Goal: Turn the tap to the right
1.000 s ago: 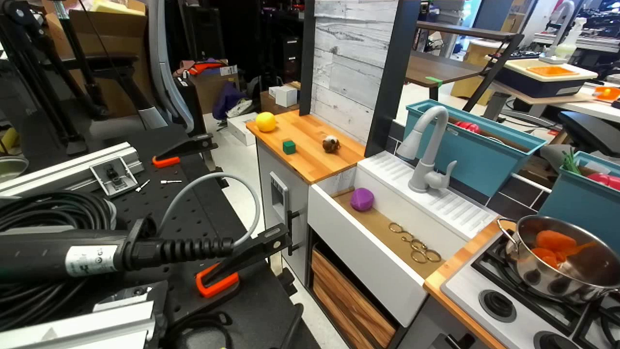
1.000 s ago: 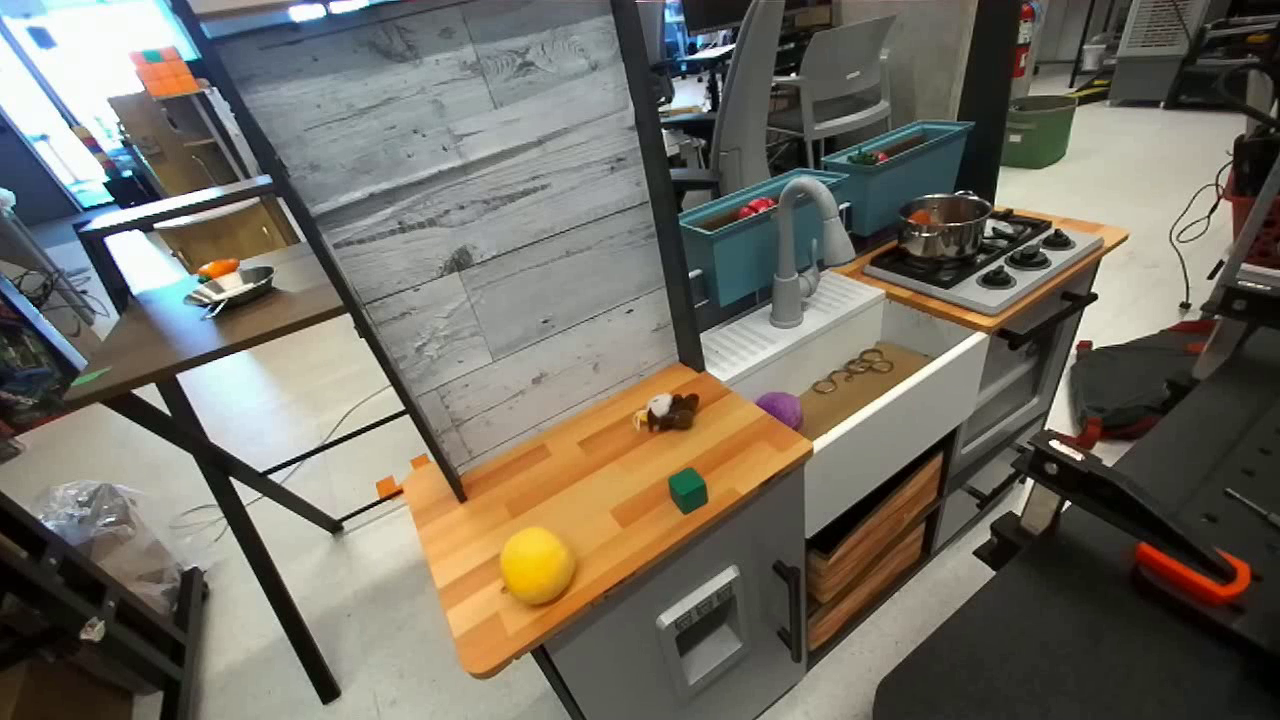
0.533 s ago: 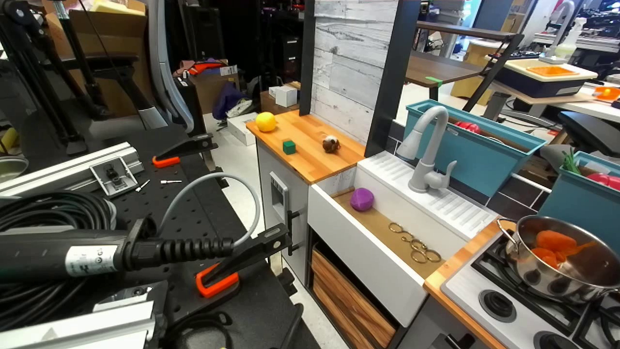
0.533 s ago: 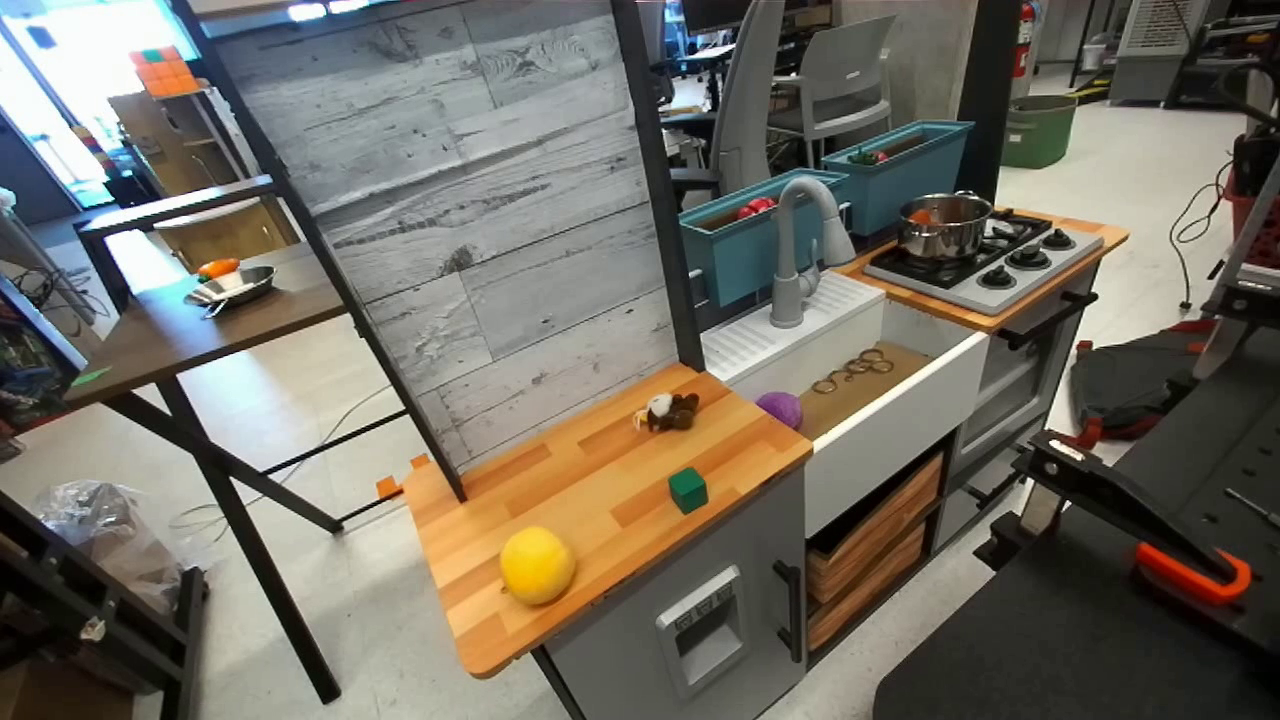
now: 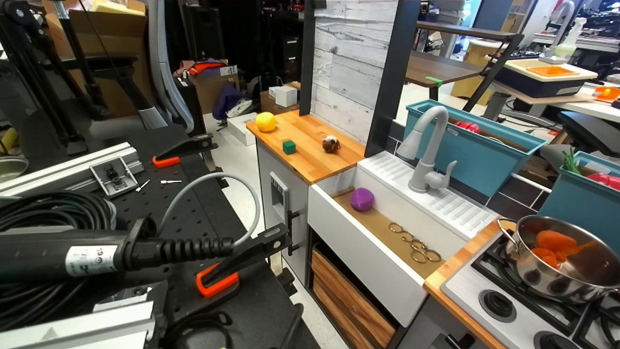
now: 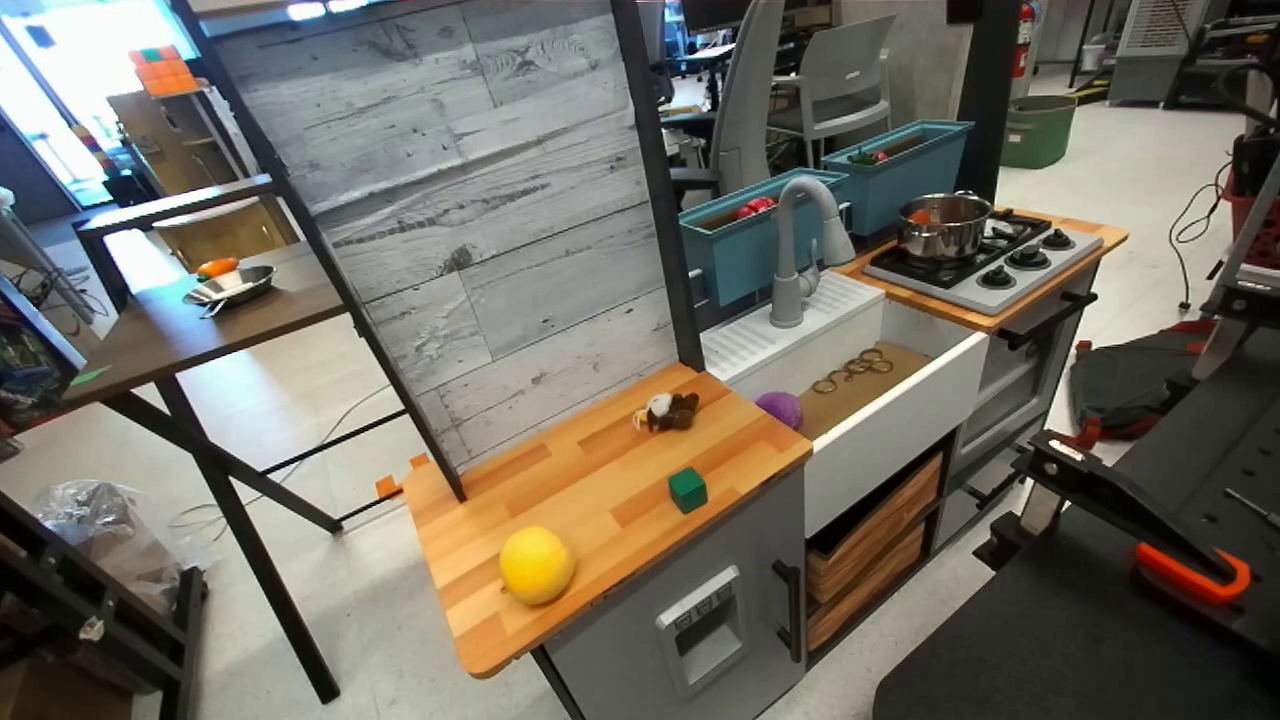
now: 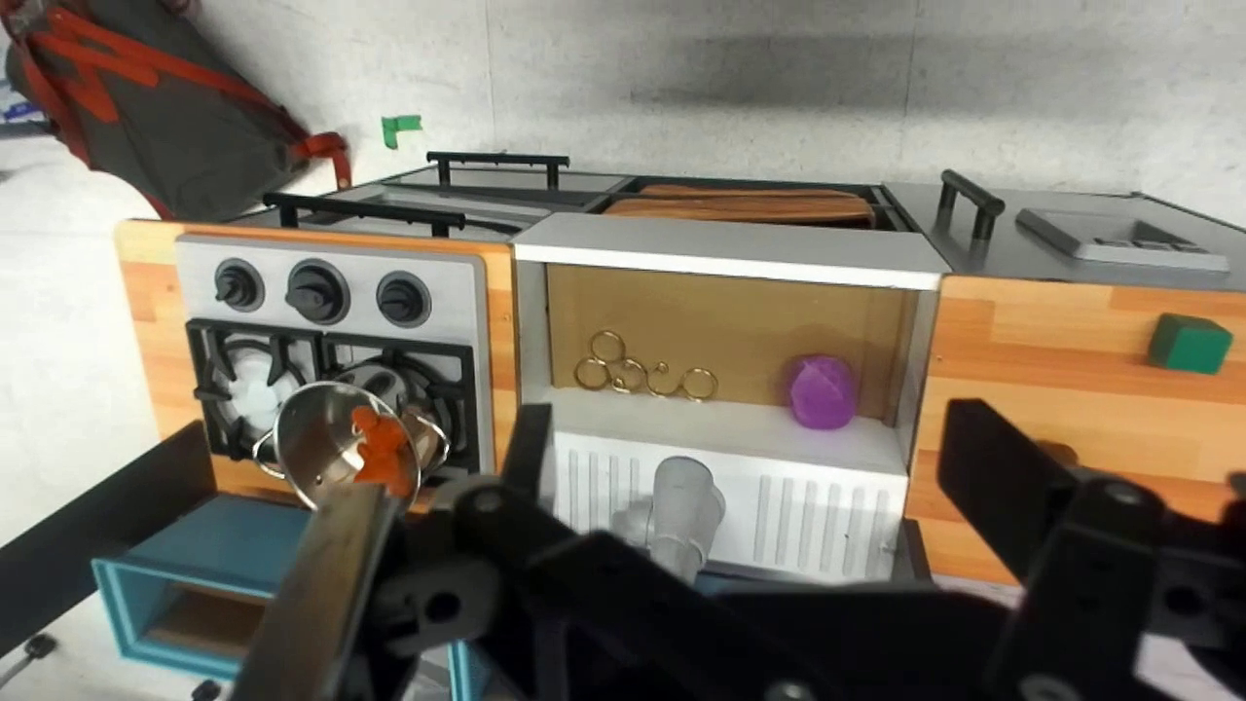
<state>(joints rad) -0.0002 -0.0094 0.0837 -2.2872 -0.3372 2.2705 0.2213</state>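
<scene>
The tap (image 5: 431, 152) is a pale grey toy faucet with a high arched spout. It stands on the white ribbed ledge behind the sink, with a small lever at its base. It also shows in an exterior view (image 6: 786, 255). In the wrist view the tap (image 7: 684, 506) is seen from above, its lower part hidden by the gripper. My gripper (image 7: 752, 419) is open and empty, fingers wide apart, high above the tap and not touching it. A small dark piece, seemingly the gripper's tip, shows at the top edge in both exterior views (image 5: 320, 4) (image 6: 965, 8).
Teal planters (image 5: 484, 155) stand close behind the tap. A dark post (image 6: 660, 200) and wood panel rise beside it. The sink (image 5: 363, 252) holds a purple toy (image 7: 823, 391) and gold rings. A steel pot (image 6: 945, 235) sits on the stove. A green cube (image 6: 688, 490) and yellow ball (image 6: 538, 566) lie on the wooden counter.
A small dark piece, seemingly of my gripper, has come into view at the top edge of both exterior views. The tap and the other objects have not moved.
</scene>
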